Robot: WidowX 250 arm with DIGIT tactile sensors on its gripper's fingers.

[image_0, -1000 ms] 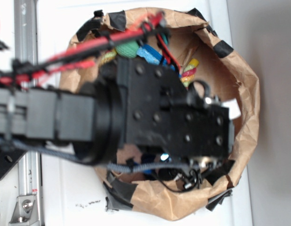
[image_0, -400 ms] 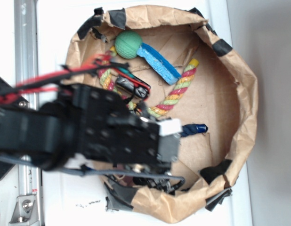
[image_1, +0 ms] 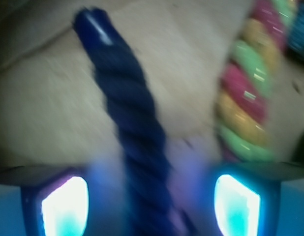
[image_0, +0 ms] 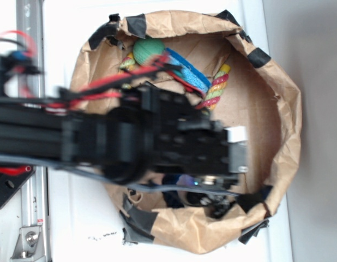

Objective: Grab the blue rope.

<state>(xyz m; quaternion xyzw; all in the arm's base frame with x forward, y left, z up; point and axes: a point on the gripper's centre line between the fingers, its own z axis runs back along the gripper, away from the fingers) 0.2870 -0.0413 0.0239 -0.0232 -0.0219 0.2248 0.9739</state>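
Black WidowX gripper (image_1: 151, 201) – jaws apart, nothing clamped | dark navy twisted rope (image_1: 135, 132) runs up frame centre between the glowing fingers (image_1: 63, 204), striped red-yellow-green rope (image_1: 243, 108) at right | step: straddling – next likely needs closing squarely.

No readable text, labels, brands, numbers or signs in either view. Exterior view too soft for any lettering; wrist view blurred throughout.
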